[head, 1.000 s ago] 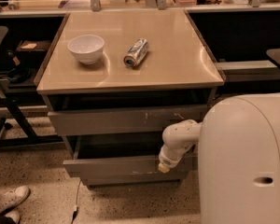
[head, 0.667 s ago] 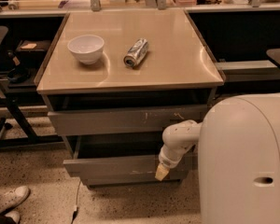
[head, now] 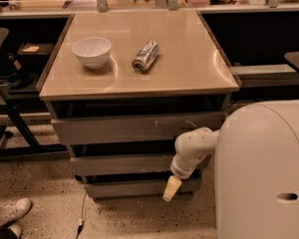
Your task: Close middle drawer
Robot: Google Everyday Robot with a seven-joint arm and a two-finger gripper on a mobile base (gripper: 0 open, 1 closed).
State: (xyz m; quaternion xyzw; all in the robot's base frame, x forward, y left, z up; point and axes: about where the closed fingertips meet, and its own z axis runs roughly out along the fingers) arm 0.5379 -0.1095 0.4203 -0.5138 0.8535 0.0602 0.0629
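The middle drawer [head: 122, 165] is the plain grey front under the scratched top drawer front [head: 139, 127]. It stands nearly in line with the fronts above and below, with a dark gap over it. My gripper [head: 172, 188] hangs off the white arm [head: 193, 151] in front of the cabinet's lower right. Its pale tip is down at the bottom drawer front [head: 134, 188], just below the middle drawer's right end.
A white bowl [head: 91, 51] and a can lying on its side [head: 145, 56] sit on the beige tabletop [head: 189, 73]. My white body [head: 264, 173] fills the right. A chair base [head: 5, 128] and a shoe [head: 10, 212] are at the left, on speckled floor.
The middle drawer has slid back into the cabinet; its grey interior no longer shows and the bottom drawer front is uncovered. My gripper has opened wider.
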